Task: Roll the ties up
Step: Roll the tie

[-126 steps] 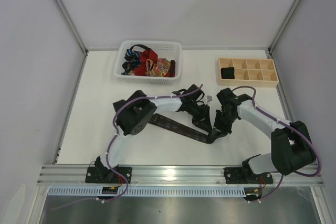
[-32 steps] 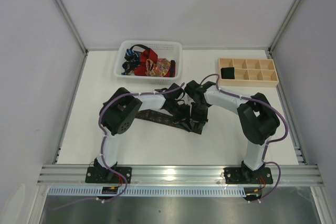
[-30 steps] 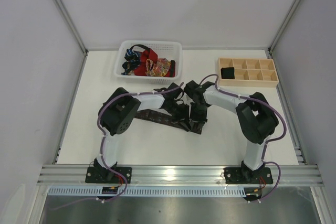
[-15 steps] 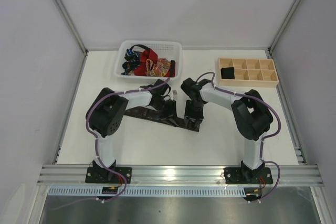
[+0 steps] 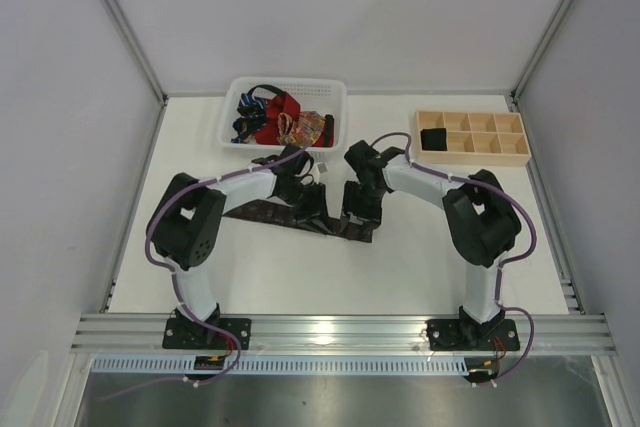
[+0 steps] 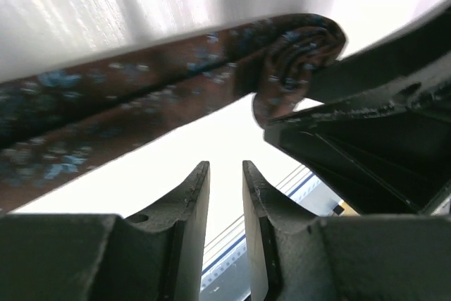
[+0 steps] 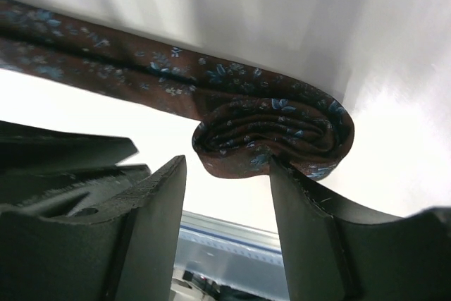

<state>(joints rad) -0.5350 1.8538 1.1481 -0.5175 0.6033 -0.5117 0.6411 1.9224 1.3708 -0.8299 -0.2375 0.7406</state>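
The rolling of the dark tie [image 5: 262,213] was judged to be part done. In the right wrist view a tight coil [image 7: 275,135] was seen at the centre of the frame, with the flat remainder running off to the upper left. In the top view the tie was laid across the middle of the table [image 5: 420,267], the coil at its right end and the tail reaching left under the left arm [image 5: 240,185].

The right gripper [image 7: 227,174] was found released, its jaws stood open at the near edge of the coil. The right-hand finger [image 7: 317,216] appeared to touch the coil's edge, but no clamp was made. The left gripper [image 6: 225,174] was nearly closed, with a thin gap between the fingers and nothing held. It was poised just below the flat strip, near the coil.

The next move was judged to call for a fresh hold on the coil and a further turn leftward along the strip, with the strip pressed flat so that the coil would not slacken. Care was called for, as the two grippers were crowded together at the centre of the top view.

The white basket [image 5: 285,151] holding the other ties [image 5: 280,122] was close above the left arm, and the wooden tray [image 5: 470,159] lay well apart at the upper right. Bare table was seen across the lower half.
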